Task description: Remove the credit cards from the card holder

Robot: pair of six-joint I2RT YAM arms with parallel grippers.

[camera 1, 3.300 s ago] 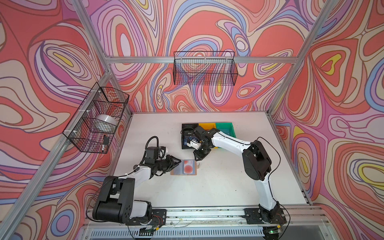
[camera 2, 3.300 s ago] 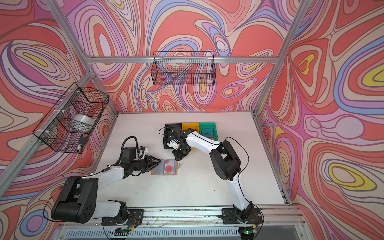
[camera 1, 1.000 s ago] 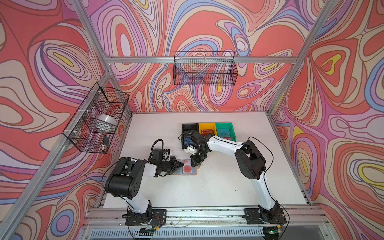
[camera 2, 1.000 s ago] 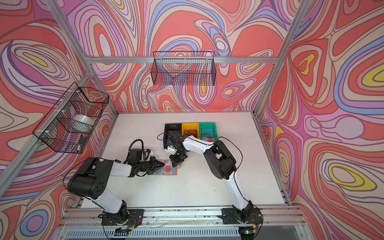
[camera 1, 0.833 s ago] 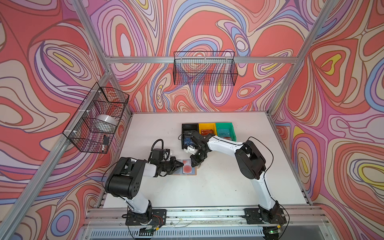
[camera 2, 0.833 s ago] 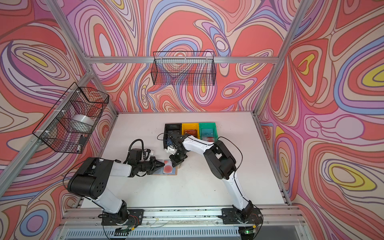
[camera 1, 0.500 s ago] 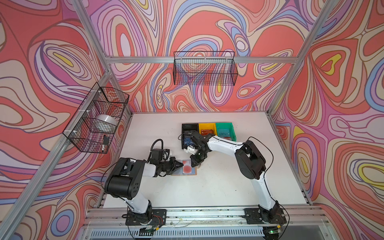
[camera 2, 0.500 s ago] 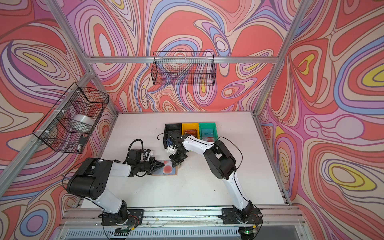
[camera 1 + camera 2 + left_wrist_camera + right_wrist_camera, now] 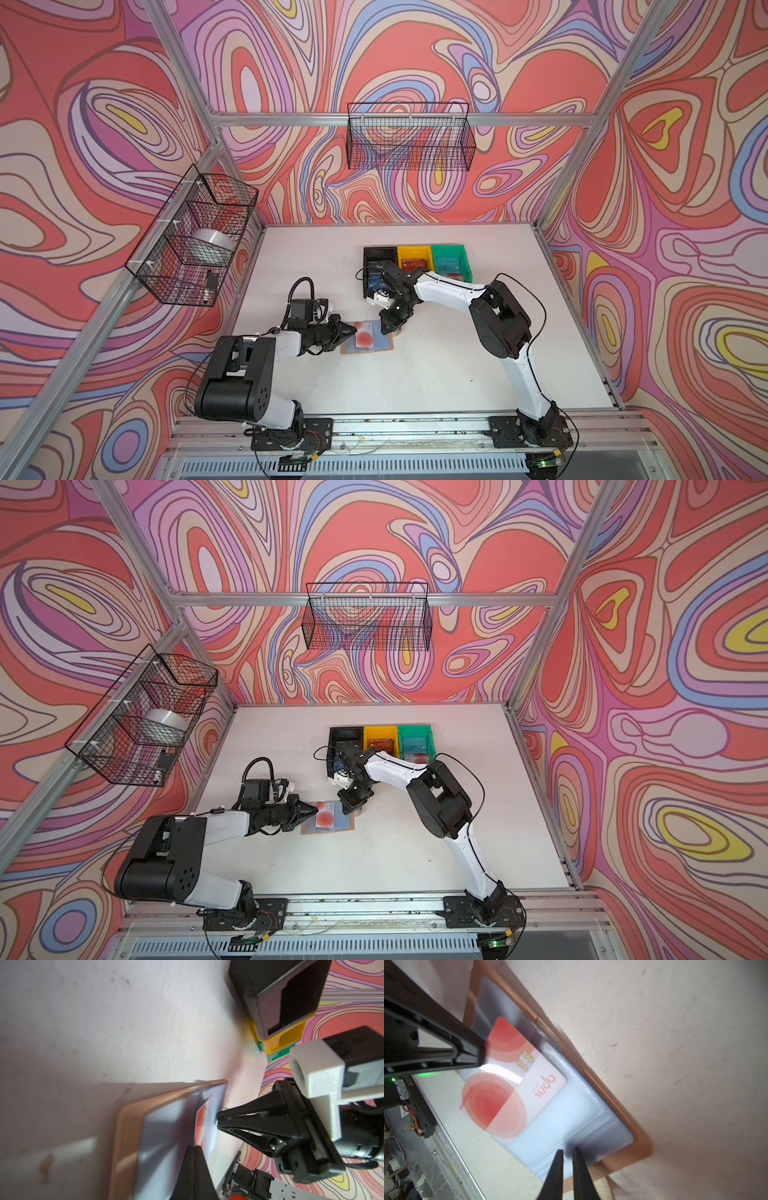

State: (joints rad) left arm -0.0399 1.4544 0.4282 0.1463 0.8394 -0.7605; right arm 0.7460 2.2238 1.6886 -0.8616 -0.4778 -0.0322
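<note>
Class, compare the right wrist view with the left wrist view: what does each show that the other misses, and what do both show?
Only the right wrist view shows the face of the pale credit card with red circles: its gold chip and printed lettering.

Only the left wrist view shows the black plastic bin, the yellow plastic bin and the green plastic bin standing in a row.

Both show the open tan leather-like card holder lying on the white table, with both end effectors at its clear sleeves.
</note>
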